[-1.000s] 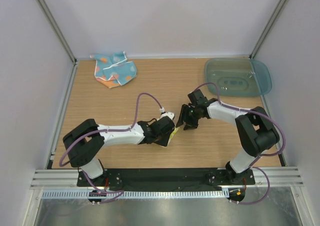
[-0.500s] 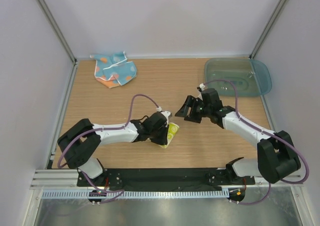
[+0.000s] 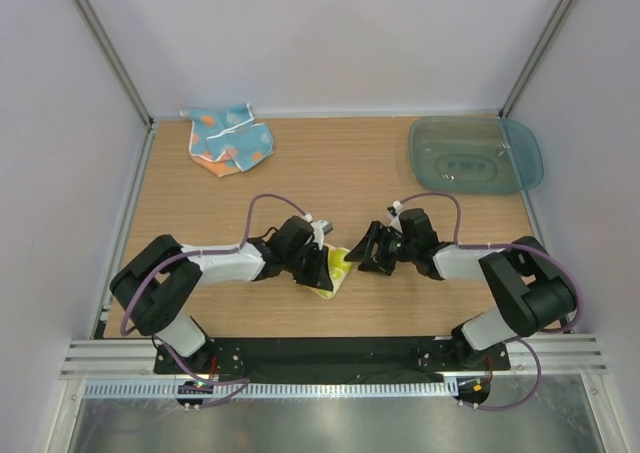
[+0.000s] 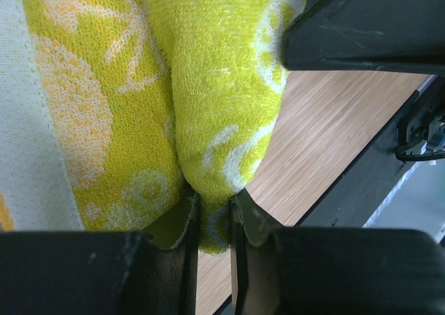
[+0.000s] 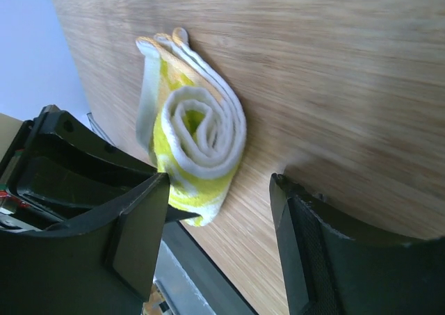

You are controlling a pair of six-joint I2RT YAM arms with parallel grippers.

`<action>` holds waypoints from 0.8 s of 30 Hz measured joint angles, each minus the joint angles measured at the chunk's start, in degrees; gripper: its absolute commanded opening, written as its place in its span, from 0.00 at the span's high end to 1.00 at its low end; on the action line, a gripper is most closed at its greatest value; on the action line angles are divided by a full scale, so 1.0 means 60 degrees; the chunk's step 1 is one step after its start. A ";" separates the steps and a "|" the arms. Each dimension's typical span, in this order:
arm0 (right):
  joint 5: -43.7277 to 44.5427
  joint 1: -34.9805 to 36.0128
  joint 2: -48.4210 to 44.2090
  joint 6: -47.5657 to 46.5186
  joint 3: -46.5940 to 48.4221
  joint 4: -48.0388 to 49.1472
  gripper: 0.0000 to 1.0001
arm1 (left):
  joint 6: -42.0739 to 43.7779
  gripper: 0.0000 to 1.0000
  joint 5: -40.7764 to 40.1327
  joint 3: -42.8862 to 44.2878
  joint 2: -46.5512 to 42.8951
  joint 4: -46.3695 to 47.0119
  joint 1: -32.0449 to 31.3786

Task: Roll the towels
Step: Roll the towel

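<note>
The wood-grain table [image 3: 200, 203] carries three things, well apart from one another. A crumpled light blue towel [image 3: 228, 141] with orange and white shapes lies in the far left corner, and a translucent teal tray [image 3: 520, 158] sits flat in the far right corner, one edge reaching the table's right side. Near the middle of the front half rests the yellow towel [image 3: 335, 270], wound into a loose roll whose white-edged spiral end shows in the right wrist view, with a short tail of cloth trailing onto the wood beside it.
</note>
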 measured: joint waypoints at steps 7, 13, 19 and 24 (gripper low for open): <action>-0.0080 0.0412 0.0780 0.0280 0.0033 0.1147 0.60 | 0.0000 0.83 0.0572 -0.0127 0.0073 0.0262 0.0186; -0.0029 0.0597 0.0911 0.0433 0.0087 0.1326 0.77 | -0.0018 0.60 0.0612 -0.0146 0.0058 0.0244 0.0200; 0.0382 0.0623 0.0856 0.0127 0.0568 0.0146 0.79 | -0.0113 0.14 -0.0109 -0.0015 -0.0674 -0.0317 0.0084; 0.0907 0.0809 0.0645 -0.0284 0.1239 -0.1344 0.79 | 0.0102 0.03 -0.2120 0.0495 -0.1137 -0.1938 -0.0597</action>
